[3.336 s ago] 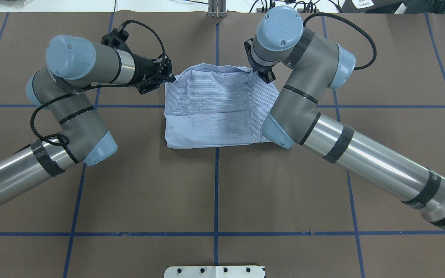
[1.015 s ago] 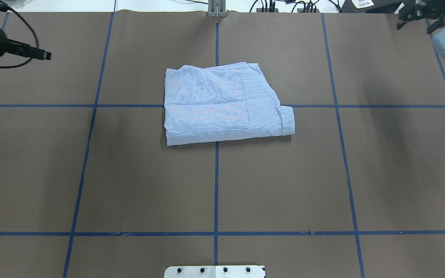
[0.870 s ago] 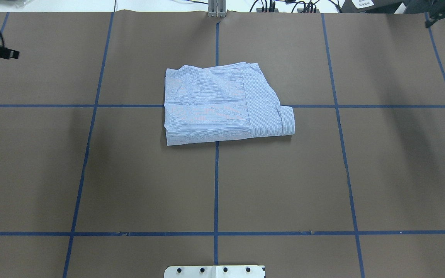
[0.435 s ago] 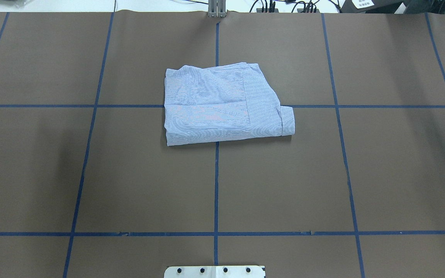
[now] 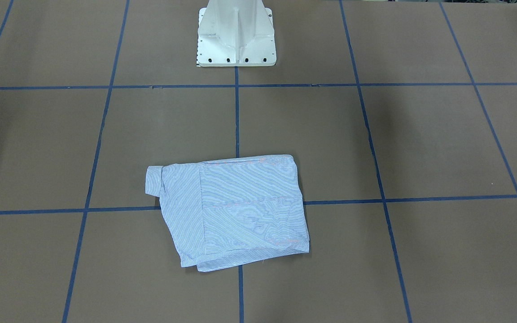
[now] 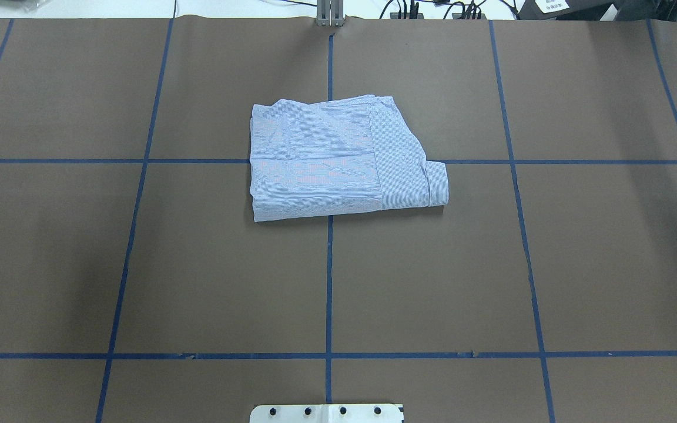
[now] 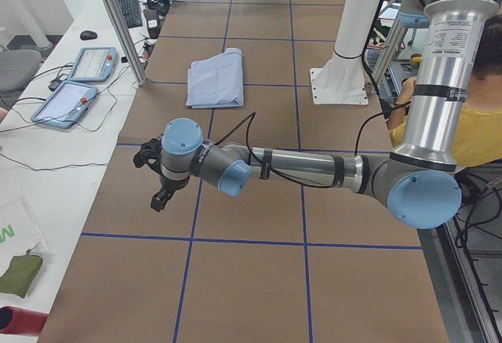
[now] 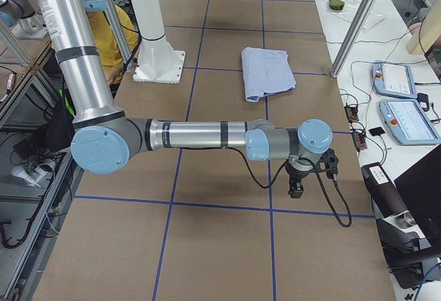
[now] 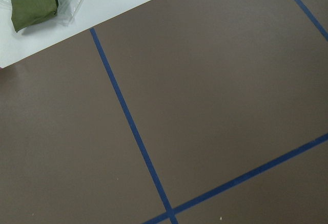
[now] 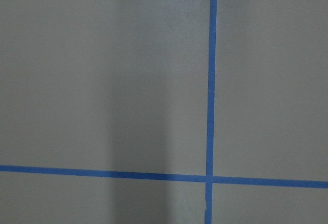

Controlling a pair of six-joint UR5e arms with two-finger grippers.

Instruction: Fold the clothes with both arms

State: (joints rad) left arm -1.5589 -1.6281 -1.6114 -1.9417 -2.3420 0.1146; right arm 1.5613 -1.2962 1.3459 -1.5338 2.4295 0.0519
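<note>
Brown paper [image 6: 197,264] covers the whole table, ruled into large squares by blue tape [image 6: 328,282]; the left arm [image 7: 298,169] reaches from the right of the left side view across to its centre left, well above the paper; the right arm [image 8: 193,136] stretches from the left of the right side view to its centre right, also well above the paper and level. Both are well apart from the shirt [image 6: 327,161]. It lies folded into a rough rectangle just above the centre of the overhead view, across the crossing of the middle tape line and the upper horizontal one, with a narrow cuffed end jutting at its lower right; flat on the paper, nothing touching it. A white pedestal [image 5: 236,33] stands at the top centre of the front-facing view; the left gripper [image 7: 159,198] and right gripper [image 8: 296,189] point down over bare paper, and their fingers are apart; two tablets [image 8: 396,80] sit at the right of the right side view; a green cloth [image 9: 33,6] lies at the upper left of the left wrist view.
</note>
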